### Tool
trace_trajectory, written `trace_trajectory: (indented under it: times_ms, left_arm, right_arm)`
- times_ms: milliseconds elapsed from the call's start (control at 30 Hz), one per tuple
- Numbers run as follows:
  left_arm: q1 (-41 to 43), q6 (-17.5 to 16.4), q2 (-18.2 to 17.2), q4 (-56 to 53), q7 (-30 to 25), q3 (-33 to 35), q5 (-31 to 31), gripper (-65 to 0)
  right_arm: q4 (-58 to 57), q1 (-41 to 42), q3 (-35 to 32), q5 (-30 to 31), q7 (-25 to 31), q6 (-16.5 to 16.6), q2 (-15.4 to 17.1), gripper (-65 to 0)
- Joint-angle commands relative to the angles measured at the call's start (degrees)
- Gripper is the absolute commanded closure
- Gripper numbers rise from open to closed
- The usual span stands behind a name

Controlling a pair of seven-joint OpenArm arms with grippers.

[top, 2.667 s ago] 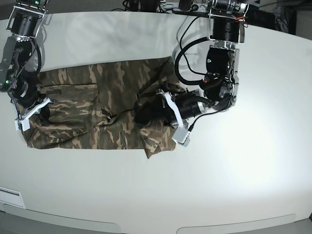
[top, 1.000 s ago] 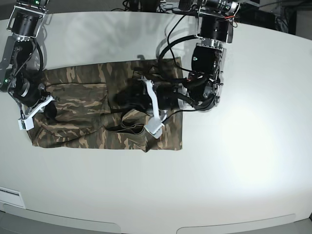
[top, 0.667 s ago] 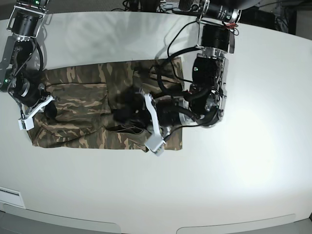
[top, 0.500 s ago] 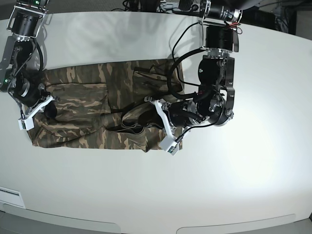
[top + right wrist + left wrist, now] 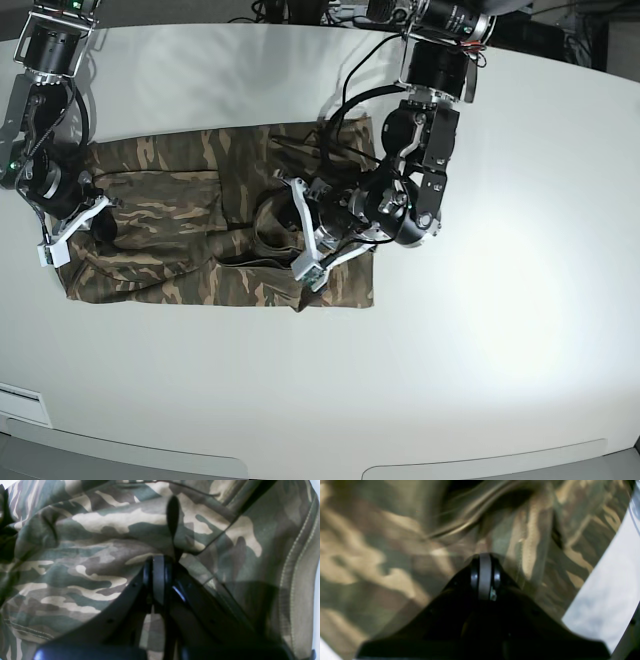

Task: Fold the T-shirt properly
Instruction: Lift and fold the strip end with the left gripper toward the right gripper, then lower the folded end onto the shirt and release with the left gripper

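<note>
The left end effector (image 5: 300,232) was pressed together on a fold of the T-shirt (image 5: 170,215), its two dark tips meeting with camouflage cloth bunched against them (the left wrist view was blurred, so the pinch itself was hard to make out). Just ahead of those tips the cloth rose in a dark ridge; off to one side of them the hem ran out onto the bare white counter (image 5: 607,600).

The right end effector (image 5: 72,225) was likewise closed on the T-shirt, with a thin pleat of fabric (image 5: 172,517) standing up from between its tips. Beyond it, cloth filled nearly the whole wrist view, with a stitched hem (image 5: 290,575) running along the far side.

The T-shirt lay spread between the two end effectors on the counter, rumpled around the left one.
</note>
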Motion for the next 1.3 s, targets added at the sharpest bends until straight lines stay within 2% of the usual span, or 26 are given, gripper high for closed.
trace_trajectory:
  times_ms: [0, 133, 267, 400, 533, 700, 800, 900, 1033, 1133, 1267]
  left_arm:
    - [-1.29, 0.02, 0.61, 0.94, -0.42, 1.01, -0.92, 0.0]
    - [-1.31, -0.72, 0.63, 0.94, -0.46, 4.24, -2.67, 0.0]
    - [-1.49, -7.19, 0.79, 0.94, -0.48, 6.21, -9.53, 0.0]
    - [-2.47, -8.87, 0.92, 1.01, -0.85, 5.92, -13.49, 0.0]
    - [-4.70, -8.85, 0.92, 1.05, -0.87, 3.41, -13.44, 0.0]
    - [-7.41, -8.74, 0.92, 1.16, -1.51, -4.92, -13.46, 0.0]
    - [-8.02, -5.55, 0.70, 1.14, -1.42, -10.25, -12.96, 0.0]
    - [-7.87, -4.70, -0.24, 1.14, -0.22, -13.84, -13.00, 0.0]
    - [-7.19, -4.79, -3.13, 1.14, 3.26, -14.34, -15.19, 0.0]
    - [-5.40, -6.45, -5.14, 1.14, 5.11, -13.35, -18.73, 0.0]
    - [-2.93, -6.73, -6.10, 1.14, 6.38, -11.34, -19.37, 0.0]
  right_arm:
    - [-0.17, -0.31, -0.42, -1.99, -4.50, 0.11, 0.22, 0.0]
    - [-0.17, -0.33, -0.42, -1.99, -4.33, 0.11, 0.20, 0.0]
    - [-0.17, -0.33, -0.42, -1.99, -4.09, 0.13, 0.20, 0.0]
    - [-0.17, -0.31, -0.42, -1.99, -4.09, 0.13, 0.20, 0.0]
    - [-0.17, -0.33, -0.42, -1.99, -4.09, 0.13, 0.20, 0.0]
    - [-0.17, -0.35, -0.42, -1.99, -4.13, 0.11, 0.20, 0.0]
    - [-0.17, -0.33, -0.42, -1.99, -4.11, 0.13, 0.20, 0.0]
    - [-0.17, -0.31, -0.42, -1.99, -4.11, 0.13, 0.20, 0.0]
    - [-0.17, -0.31, -0.42, -1.97, -4.09, 0.13, 0.20, 0.0]
    - [-0.17, -0.33, -0.42, -1.99, -4.09, 0.13, 0.20, 0.0]
    - [-0.17, -0.31, -0.42, -1.99, -3.87, 0.13, 0.20, 0.0]
